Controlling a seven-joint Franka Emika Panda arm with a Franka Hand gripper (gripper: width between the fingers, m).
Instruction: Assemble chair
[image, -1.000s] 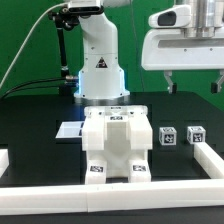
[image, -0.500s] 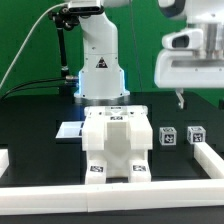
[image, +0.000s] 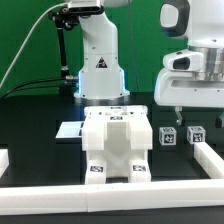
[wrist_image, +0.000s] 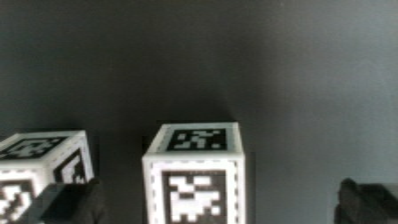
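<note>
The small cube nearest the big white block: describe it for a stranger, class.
Find the big white block mid-table. To the exterior view's right of it stand two small tagged cubes. Take the inner cube, nearest the block, not the outer cube.

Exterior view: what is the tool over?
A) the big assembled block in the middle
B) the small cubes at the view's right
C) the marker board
B: the tool hangs with its jaws apart above the small cubes at the exterior view's right, and the wrist view looks straight down on two of them.
</note>
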